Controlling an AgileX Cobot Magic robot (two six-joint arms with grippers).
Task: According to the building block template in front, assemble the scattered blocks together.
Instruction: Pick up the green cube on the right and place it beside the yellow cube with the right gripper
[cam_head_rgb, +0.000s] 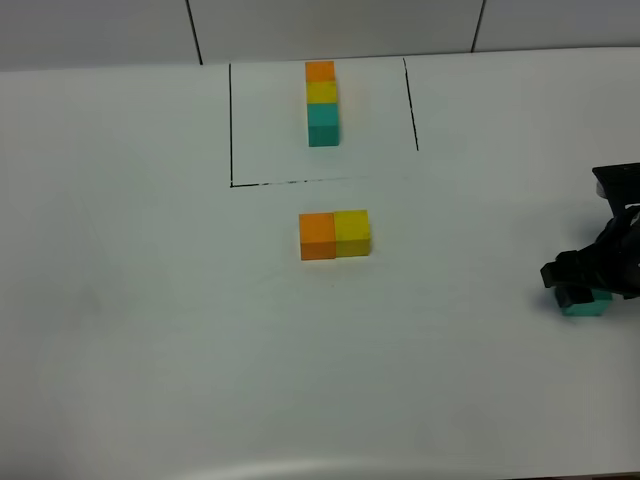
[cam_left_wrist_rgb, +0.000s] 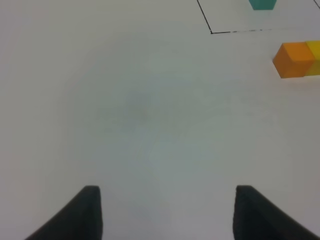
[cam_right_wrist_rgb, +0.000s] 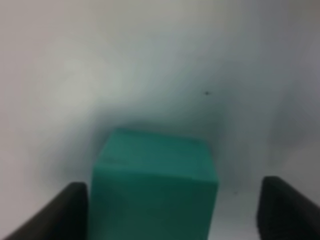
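STEP: teal block (cam_right_wrist_rgb: 155, 185) pick-up; it sits far right on the counter (cam_head_rgb: 150, 300), well apart from the joined orange block (cam_head_rgb: 317, 236) and yellow block (cam_head_rgb: 352, 233) | FINGERS: right fingers (cam_right_wrist_rgb: 280, 210) straddle it, unclamped; left fingers (cam_left_wrist_rgb: 260, 215) spread, empty | NEXT: you clamp, lift, seat it against yellow per the template (cam_head_rgb: 322, 100).

White table (cam_head_rgb: 150, 330) with black lines and tiny dark specks (cam_right_wrist_rgb: 206, 92) on it. Behind the far edge there's a pale grey wall (cam_head_rgb: 330, 25), split into panels by a couple of dark seams (cam_head_rgb: 194, 30).
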